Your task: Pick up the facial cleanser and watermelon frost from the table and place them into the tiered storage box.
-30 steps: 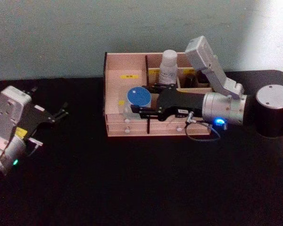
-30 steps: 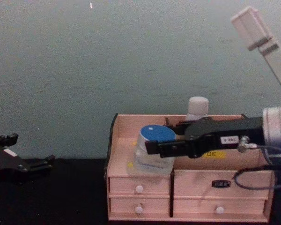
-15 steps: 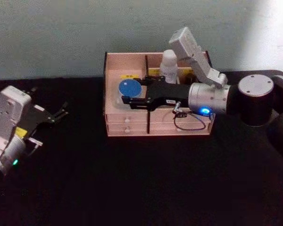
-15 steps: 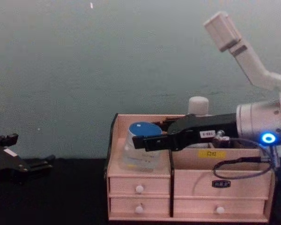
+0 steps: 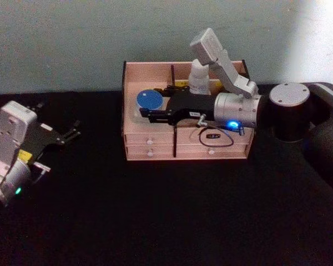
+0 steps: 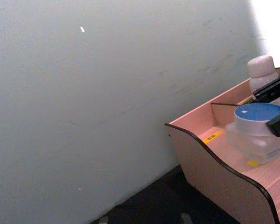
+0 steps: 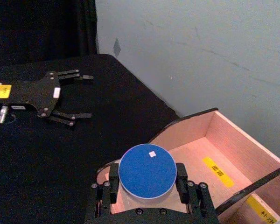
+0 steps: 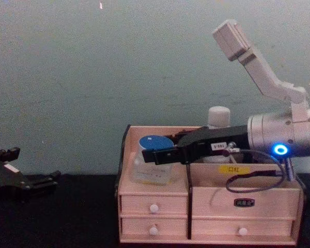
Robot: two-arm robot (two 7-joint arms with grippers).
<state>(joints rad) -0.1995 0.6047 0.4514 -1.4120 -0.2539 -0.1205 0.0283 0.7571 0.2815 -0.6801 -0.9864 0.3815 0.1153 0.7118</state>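
We see a black tabletop (image 5: 155,210) with the tiered storage box (image 5: 155,147) standing at its far side against a pale wall. Our right gripper (image 5: 151,114) reaches in from the right over the box's left compartment, its two black fingers (image 7: 182,179) closed on either side of a clear jar with a round blue lid (image 5: 150,100). In the right wrist view the fingers press against opposite sides of the jar just beneath the lid, so the gripper is clamped on it, opened just as wide as the jar. In the chest view the jar (image 8: 154,163) sits low inside that left compartment, above the two small white-knobbed drawers; we cannot tell whether its base touches the compartment floor. A white bottle with a white cap (image 5: 198,76) stands upright in a farther compartment of the box, just behind the right arm. Our left gripper (image 5: 72,133) rests idle at the left side of the tabletop, well apart from the box, its black fingers spread apart and holding nothing.
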